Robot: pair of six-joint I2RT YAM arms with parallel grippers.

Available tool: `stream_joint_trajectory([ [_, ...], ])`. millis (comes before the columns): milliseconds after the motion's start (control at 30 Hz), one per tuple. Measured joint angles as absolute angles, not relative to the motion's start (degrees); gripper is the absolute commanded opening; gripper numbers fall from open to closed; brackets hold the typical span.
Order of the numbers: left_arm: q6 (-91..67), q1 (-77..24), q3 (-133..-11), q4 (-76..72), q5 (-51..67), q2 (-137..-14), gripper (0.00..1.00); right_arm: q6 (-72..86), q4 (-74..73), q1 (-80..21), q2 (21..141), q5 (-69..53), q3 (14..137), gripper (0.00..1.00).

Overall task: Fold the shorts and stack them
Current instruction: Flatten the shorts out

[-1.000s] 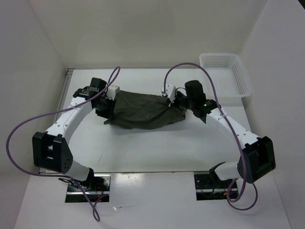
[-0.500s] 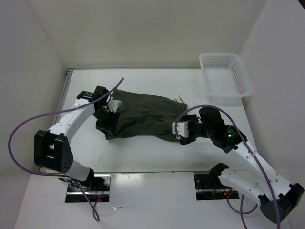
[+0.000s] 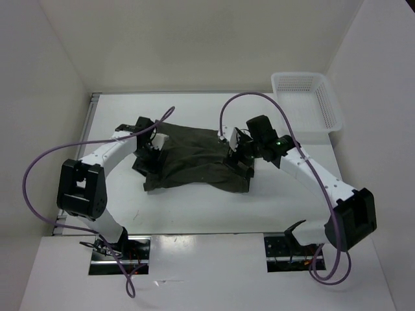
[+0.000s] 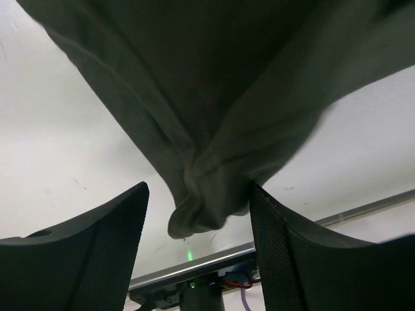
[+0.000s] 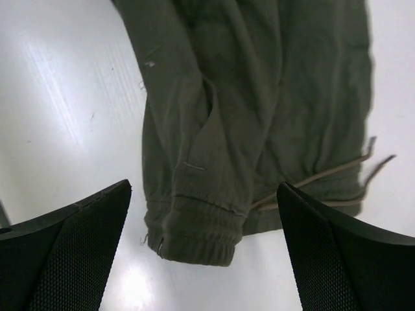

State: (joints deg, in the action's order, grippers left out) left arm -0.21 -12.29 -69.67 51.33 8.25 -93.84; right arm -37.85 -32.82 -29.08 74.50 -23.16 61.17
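On the white desk (image 3: pixel 194 210), the left end effector (image 4: pixel 196 189) stands wide around a bunched fold of the shorts (image 3: pixel 194 163). The right end effector (image 5: pixel 204 186) hovers wide above their drawstring end. The shorts lie mid-desk.

I see a white table (image 3: pixel 194 214) across the middle of the frame. The dark olive shorts (image 3: pixel 194 162) lie rumpled near its centre, and a white mesh basket (image 3: pixel 305 100) sits at its upper right corner.
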Motion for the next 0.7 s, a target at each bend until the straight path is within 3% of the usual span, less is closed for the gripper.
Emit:
stream_joint_trajectory([
  [133, -0.2, -12.4, -64.7, 50.6, 4.6, -93.8, 0.7, -36.9, -36.8, -26.3, 80.5, -24.8, 64.2, 0.98],
  [200, -0.2, -12.4, -64.3, 49.5, 3.1, -93.8, 0.62, -36.9, -38.6, -24.6, 83.0, -24.8, 64.2, 0.96],
  [300, -0.3, -12.4, -64.3, 47.9, 2.4, -94.0, 0.46, -37.2, -39.7, -25.0, 83.7, -23.5, 63.7, 0.95],
  [367, -0.2, -12.4, -64.3, 47.4, 2.6, -94.4, 0.3, -37.6, -40.1, -26.5, 83.7, -22.6, 62.7, 0.91],
  [467, -0.2, -12.4, -64.3, 47.6, 3.9, -95.7, 0.15, -38.5, -40.8, -27.7, 83.9, -21.7, 61.4, 0.84],
  [500, -0.3, -12.4, -64.3, 47.7, 4.4, -96.2, 0.06, -38.8, -41.2, -27.9, 83.9, -21.4, 61.1, 0.76],
  [567, -0.3, -12.4, -63.9, 47.7, 5.0, -96.6, 0.0, -39.5, -41.2, -28.3, 83.9, -20.0, 60.6, 0.58],
  [600, -0.2, -12.4, -63.5, 47.7, 5.3, -96.7, 0.0, -39.8, -41.2, -28.7, 83.9, -19.2, 60.1, 0.5],
  [633, -0.2, -12.4, -63.0, 47.7, 5.6, -96.7, 0.0, -39.9, -41.1, -29.1, 83.9, -18.5, 59.5, 0.34],
  [700, -0.2, -12.3, -62.5, 47.9, 5.8, -96.8, 0.0, -40.1, -41.1, -30.2, 83.9, -17.0, 58.4, 0.2],
])
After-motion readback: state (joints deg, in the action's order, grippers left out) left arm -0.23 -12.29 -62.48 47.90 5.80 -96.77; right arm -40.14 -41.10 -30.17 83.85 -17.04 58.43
